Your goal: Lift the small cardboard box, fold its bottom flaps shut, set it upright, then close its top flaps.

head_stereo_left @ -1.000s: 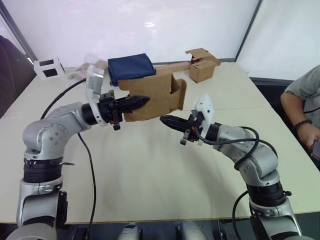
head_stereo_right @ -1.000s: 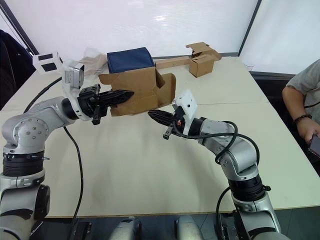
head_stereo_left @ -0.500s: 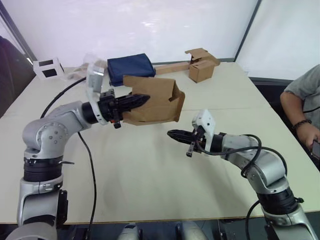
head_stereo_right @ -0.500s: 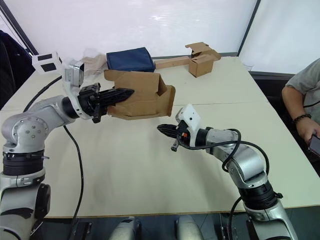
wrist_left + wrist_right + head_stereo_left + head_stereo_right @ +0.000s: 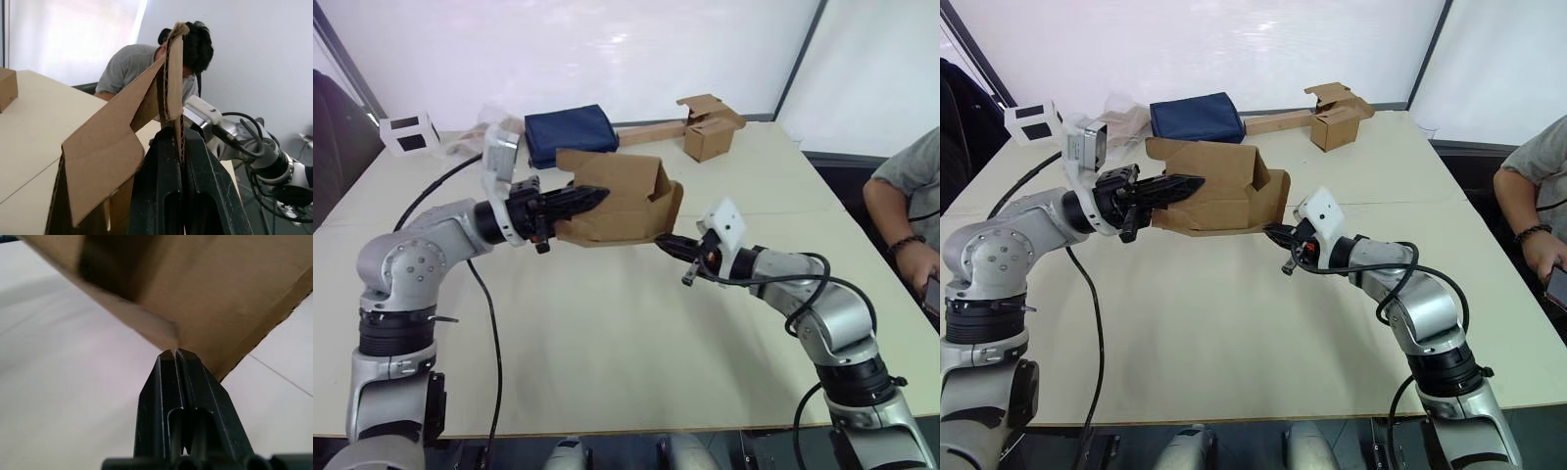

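Left eye view: right fingers [image 5: 668,244], together, now at box [image 5: 617,201], left fingers [image 5: 582,199] clamped on it.

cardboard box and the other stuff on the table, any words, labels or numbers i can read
None can be read.
The small cardboard box held up by the left gripper is plain brown.
The second cardboard box shows no print.
The white cube bears black squares, no letters.
The navy bag is unmarked.
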Controlling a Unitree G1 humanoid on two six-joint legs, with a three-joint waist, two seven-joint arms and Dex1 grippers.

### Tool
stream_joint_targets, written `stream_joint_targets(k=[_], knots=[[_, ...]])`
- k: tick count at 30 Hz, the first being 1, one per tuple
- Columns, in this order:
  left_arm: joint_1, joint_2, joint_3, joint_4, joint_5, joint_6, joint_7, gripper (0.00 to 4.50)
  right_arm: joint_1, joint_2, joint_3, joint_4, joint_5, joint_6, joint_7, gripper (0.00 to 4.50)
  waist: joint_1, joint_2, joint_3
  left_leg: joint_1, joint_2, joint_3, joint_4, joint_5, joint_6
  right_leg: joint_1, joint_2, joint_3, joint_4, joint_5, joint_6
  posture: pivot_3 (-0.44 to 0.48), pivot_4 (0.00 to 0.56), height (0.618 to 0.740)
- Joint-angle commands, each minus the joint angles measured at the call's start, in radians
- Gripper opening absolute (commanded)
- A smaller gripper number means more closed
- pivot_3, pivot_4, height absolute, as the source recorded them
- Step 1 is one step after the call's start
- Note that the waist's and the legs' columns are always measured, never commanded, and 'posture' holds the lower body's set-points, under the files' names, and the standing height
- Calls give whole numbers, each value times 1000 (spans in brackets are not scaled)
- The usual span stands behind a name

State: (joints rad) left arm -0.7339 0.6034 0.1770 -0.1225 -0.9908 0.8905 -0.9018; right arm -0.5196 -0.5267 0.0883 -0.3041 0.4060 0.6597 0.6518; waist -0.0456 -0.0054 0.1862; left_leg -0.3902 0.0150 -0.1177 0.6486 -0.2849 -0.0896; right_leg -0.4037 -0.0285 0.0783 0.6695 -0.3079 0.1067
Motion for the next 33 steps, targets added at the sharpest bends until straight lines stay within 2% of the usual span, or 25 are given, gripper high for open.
stream_joint_targets(k=[1,33], knots=[[-2,8,23,-41,-21,1,-2,73,-35,14,-19,-17,8,-24,6,0,0,0,0,0,0,0,0,0,0,0,0,0,0,0,0,0,150,740],[12,28,38,-34,-40,15,-7,73,-66,79,-37,-73,137,17,41,0,0,0,0,0,0,0,0,0,0,0,0,0,0,0,0,0,150,740]])
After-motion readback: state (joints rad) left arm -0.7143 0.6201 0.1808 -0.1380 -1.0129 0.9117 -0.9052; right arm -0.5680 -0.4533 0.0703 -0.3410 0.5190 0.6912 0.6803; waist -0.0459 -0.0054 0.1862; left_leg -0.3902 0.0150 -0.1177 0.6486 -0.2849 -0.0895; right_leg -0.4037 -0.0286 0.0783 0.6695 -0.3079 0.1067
